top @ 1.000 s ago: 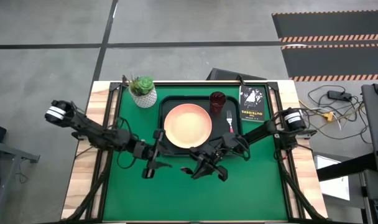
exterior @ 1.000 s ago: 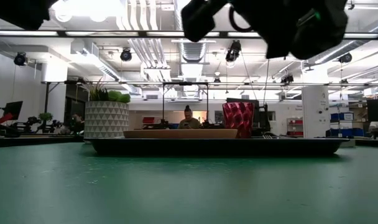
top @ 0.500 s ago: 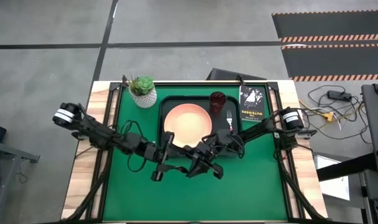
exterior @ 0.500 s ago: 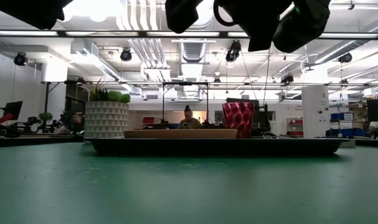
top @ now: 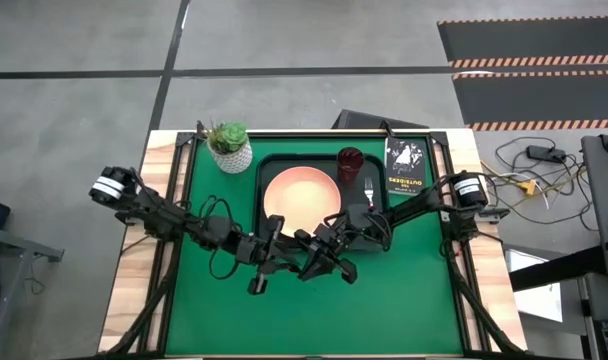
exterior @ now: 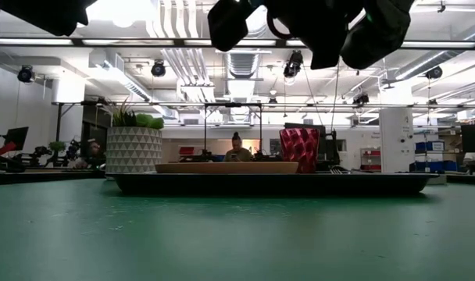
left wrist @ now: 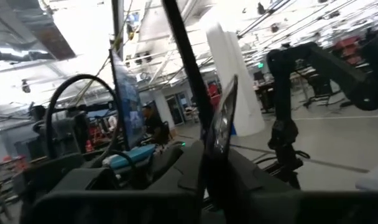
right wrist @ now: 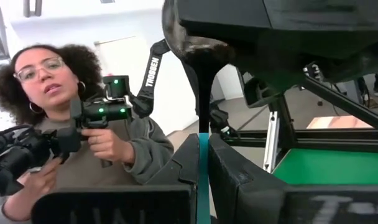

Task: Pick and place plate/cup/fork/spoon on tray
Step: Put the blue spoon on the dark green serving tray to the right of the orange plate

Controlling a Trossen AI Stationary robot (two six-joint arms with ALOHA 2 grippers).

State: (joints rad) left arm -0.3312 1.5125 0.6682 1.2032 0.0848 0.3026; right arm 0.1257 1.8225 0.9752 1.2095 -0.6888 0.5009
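Both grippers meet above the green mat, just in front of the tray (top: 260, 200). The right gripper (top: 309, 250) is clamped on the spoon (right wrist: 202, 124): I can see the blue handle pinched between its fingers (right wrist: 235, 177), bowl end pointing away. The left gripper (top: 281, 255) looks closed on the bowl end, though the wrist view is cluttered, so I'm not fully sure. The spoon is in the air. The plate (top: 302, 200), cup (top: 350, 162) and fork (top: 370, 192) sit on the tray.

Matt green tabletop (top: 384, 300), wood edges; glossy metal spoon (right wrist: 198, 53) bowl.
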